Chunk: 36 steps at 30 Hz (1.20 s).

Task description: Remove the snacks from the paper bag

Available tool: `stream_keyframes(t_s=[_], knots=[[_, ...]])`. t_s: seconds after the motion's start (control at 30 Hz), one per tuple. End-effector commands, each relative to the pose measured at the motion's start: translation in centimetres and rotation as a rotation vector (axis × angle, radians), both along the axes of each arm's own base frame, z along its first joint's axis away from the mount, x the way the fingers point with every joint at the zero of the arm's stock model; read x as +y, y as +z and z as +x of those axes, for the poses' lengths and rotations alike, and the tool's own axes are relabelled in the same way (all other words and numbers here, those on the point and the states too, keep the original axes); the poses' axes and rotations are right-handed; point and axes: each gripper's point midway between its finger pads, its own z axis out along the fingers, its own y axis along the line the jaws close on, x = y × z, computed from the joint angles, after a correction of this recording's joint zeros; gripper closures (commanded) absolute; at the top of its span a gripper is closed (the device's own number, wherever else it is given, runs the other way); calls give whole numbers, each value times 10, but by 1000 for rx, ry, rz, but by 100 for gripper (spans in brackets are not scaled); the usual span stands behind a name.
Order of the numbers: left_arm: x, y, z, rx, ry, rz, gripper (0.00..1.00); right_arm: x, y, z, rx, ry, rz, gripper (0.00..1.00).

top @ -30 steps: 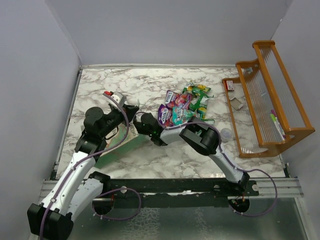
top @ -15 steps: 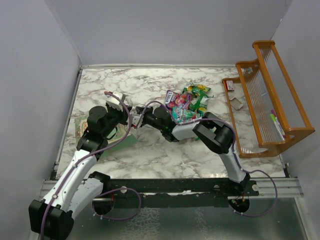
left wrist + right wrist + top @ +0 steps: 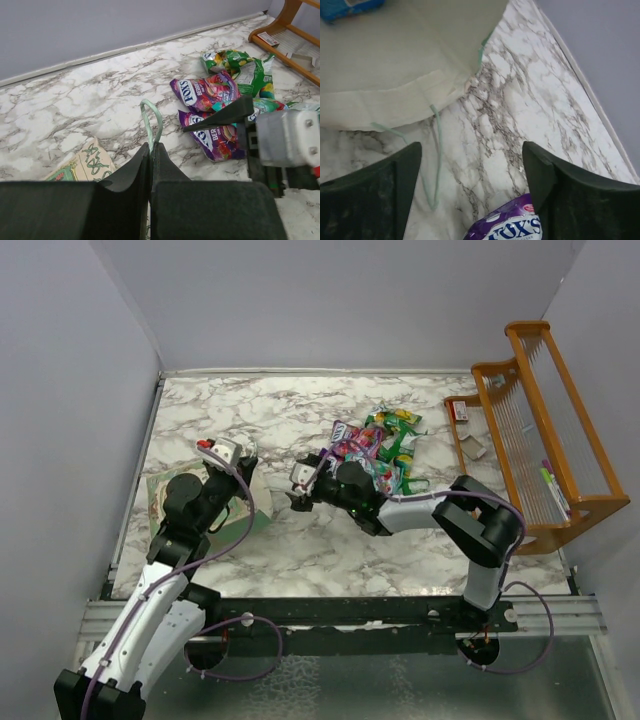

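Marble tabletop (image 3: 300, 410), seen from above: the paper bag (image 3: 245, 525) lies flat near the left edge, partly under the left arm. The left pincer (image 3: 236, 462) sits at the bag's far side. The snacks (image 3: 375, 450) lie heaped right of the middle, toward the far edge, apart from the bag. The right pincer (image 3: 297, 495) is low between bag and heap. An orange wooden rack (image 3: 540, 430) stands along the right edge.

From the left wrist, the left pincer is pressed together, pinching the bag's pale-green handle loop (image 3: 150, 120); purple and green packets lie beyond on the marble.

From the right wrist, the right pincer is spread wide and holds nothing, over bare marble just beside the bag's cream-white paper. A blue packet (image 3: 347, 7) shows at the bag's far end; in or on it, I cannot tell. A purple packet (image 3: 505, 227) lies below, between the fingers.
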Motion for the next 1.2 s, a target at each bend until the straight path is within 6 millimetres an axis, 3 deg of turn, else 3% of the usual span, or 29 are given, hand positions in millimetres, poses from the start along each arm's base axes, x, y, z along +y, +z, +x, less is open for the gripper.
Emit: stream_keyframes(t_s=[0.0,0.1,0.27,0.47,0.6,0.67,0.7,0.87,1.0,1.17], knots=[[2,17,-4,-93,-6,-1,100,7,16,-57,10,281,61,14],[0,20,-8,-110,-28,7,100,5,9,-71,-62,379,8,13],[-3,23,-15,-130,-58,10,100,9,-16,-40,-123,302,-94,17],[0,28,-13,-136,-36,8,100,23,-23,-32,-150,330,-125,25],[3,33,-9,-139,-8,-9,100,35,-25,-48,-171,447,-108,36],[7,34,-4,-136,25,-29,100,38,-23,-42,-155,411,-92,53],[9,36,-2,-129,48,-51,100,38,-25,-41,-148,397,-93,56],[4,42,5,-122,40,-98,100,35,-39,-38,-175,377,-133,54],[4,44,4,-120,37,-87,100,31,-48,-29,-180,335,-164,44],[7,43,-4,-121,34,-74,100,32,-58,-4,-161,220,-182,43]])
